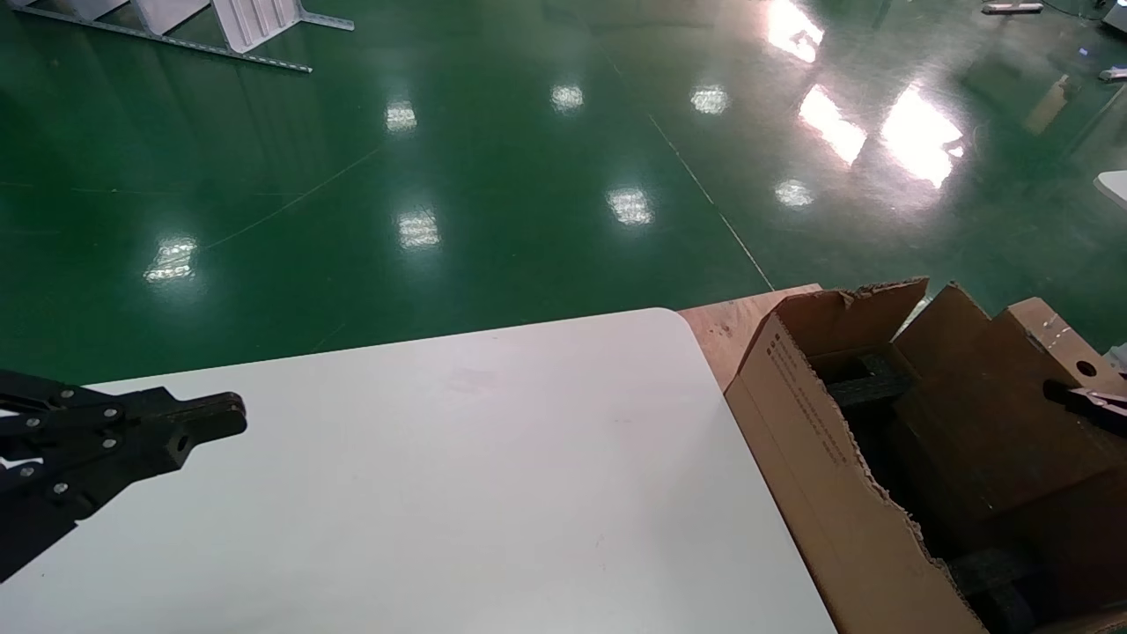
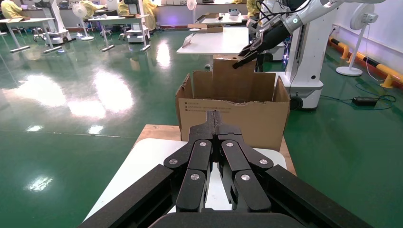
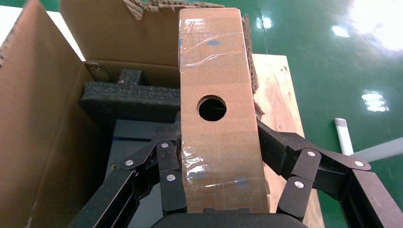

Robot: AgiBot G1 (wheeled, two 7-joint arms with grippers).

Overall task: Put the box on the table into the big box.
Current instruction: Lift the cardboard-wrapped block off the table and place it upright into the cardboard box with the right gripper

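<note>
We see the left gripper hovering over the table, well apart from the big box, fingers pressed together with nothing between them. It points toward the big box across the white top.

The table's rounded corner sits just beside the big box. A brown wooden board shows between that corner and the big box, running under the carton.

The big box has ragged torn edges and raised flaps. The side facing the table carries a small block of printed text; we can't read it in any view. Dark foam lines the inside, with a dark flat surface below it.

The right gripper is above the big box's open top, on the side away from the table. Its fingers are clamped on both sides of the box, part-way open to the box's width. The box is held upright, raised over the big box's interior, not resting on the foam. Clear shiny tape crosses its face near both ends, and a round black hole sits in the middle of that face. Faint blue marks show under the tape; not legible.

Green glossy floor lies beyond the table.
</note>
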